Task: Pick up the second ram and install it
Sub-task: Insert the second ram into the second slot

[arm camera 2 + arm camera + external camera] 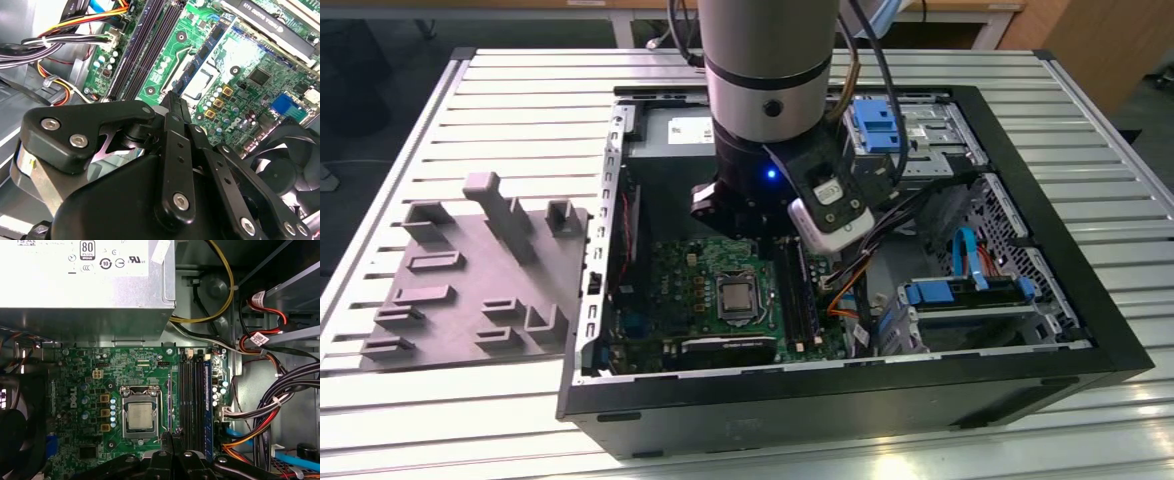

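Tray: grey matte plastic tray with upright posts [454, 300], blocky in shape, sits on the ribbed silver metal tabletop [520, 100] at the exterior view's left, just beside the case.
Case: black sheet-metal computer case [854, 405], lying open side up, with a smooth dark rim and perforated steel inside.
Board: large square green circuit board [674, 290], flat on the case floor, carries a square silver central chip [736, 297] in a metal frame.
Slots: long black memory slots [192, 400] run side by side next to the chip. A blue-edged strip [208, 405] stands in the one farthest from the chip.
Arm: silver-and-black cylindrical robot arm [767, 70] reaches down into the case. Its wrist covers the far part of the board in the exterior view.
Tool: black jointed metal tool [175, 97] with bolted links has its fingers drawn close together on the stick. The pinch point itself is hard to make out.
Second ram: long narrow flat memory stick [205, 49] looks blue-green, with a row of small dark rectangular chips. It is held in the air over the board beside the chip's frame, not seated in a slot. Its near end is hidden behind the tool's links.
Wiring: orange, red, yellow and black cable bundle [270, 410], tied in places, runs beside the slots.
Brackets: blue plastic drive brackets [941, 292] sit at the exterior view's right.
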Controlling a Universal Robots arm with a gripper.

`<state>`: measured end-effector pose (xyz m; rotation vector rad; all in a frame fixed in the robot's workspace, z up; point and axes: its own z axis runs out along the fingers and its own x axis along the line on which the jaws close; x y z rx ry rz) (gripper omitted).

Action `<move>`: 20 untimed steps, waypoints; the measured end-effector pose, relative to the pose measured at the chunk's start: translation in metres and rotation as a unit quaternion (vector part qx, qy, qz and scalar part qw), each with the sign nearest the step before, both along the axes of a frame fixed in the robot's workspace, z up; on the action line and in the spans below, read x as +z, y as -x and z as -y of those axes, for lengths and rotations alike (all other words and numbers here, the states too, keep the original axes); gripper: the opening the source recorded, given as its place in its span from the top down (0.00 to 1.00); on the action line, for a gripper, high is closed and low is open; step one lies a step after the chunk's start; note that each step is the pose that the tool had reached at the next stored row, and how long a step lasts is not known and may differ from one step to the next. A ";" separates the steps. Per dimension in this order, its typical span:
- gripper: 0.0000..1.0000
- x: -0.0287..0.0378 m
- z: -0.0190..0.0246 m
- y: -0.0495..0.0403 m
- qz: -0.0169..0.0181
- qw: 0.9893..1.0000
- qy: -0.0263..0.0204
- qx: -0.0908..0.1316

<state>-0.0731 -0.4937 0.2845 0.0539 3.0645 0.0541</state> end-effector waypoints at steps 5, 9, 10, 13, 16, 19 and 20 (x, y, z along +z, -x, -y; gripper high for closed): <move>0.89 -0.0020 0.0000 0.0000 0.000 1.000 0.000 0.000; 0.89 -0.0035 0.0000 0.0000 0.000 1.000 0.000 0.000; 0.89 -0.0039 0.0000 0.0000 0.000 1.000 0.000 0.000; 0.89 -0.0048 0.0000 0.0000 0.000 1.000 0.000 0.000; 0.89 -0.0058 0.0000 0.0000 0.000 1.000 0.000 0.000; 0.89 -0.0070 0.0000 0.0000 0.000 1.000 0.000 0.000; 0.89 -0.0074 0.0000 0.0000 0.000 1.000 0.000 0.000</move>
